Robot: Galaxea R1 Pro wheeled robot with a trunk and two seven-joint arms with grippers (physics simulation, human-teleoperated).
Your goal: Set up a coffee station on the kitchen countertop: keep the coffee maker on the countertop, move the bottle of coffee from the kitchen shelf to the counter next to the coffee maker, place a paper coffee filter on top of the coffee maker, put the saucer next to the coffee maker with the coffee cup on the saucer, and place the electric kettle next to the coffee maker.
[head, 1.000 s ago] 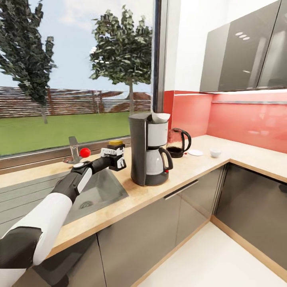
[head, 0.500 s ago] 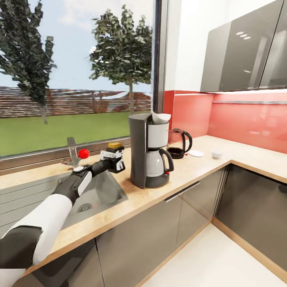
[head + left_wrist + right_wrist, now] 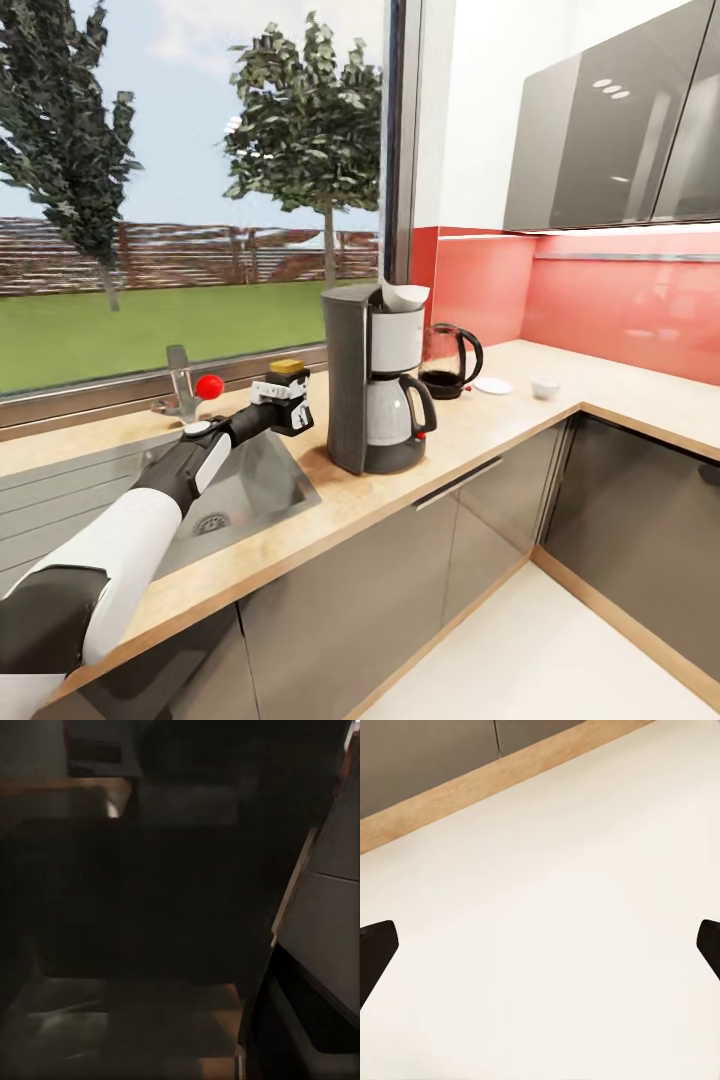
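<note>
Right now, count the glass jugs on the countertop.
2: the coffee maker's carafe sitting inside the coffee maker, and the electric kettle just behind it near the red backsplash. Others may be hidden.

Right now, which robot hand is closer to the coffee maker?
Left. The left gripper holds the bottle of coffee over the sink's edge, just beside the coffee maker. The right gripper hangs open above the floor, away from the counter.
</note>
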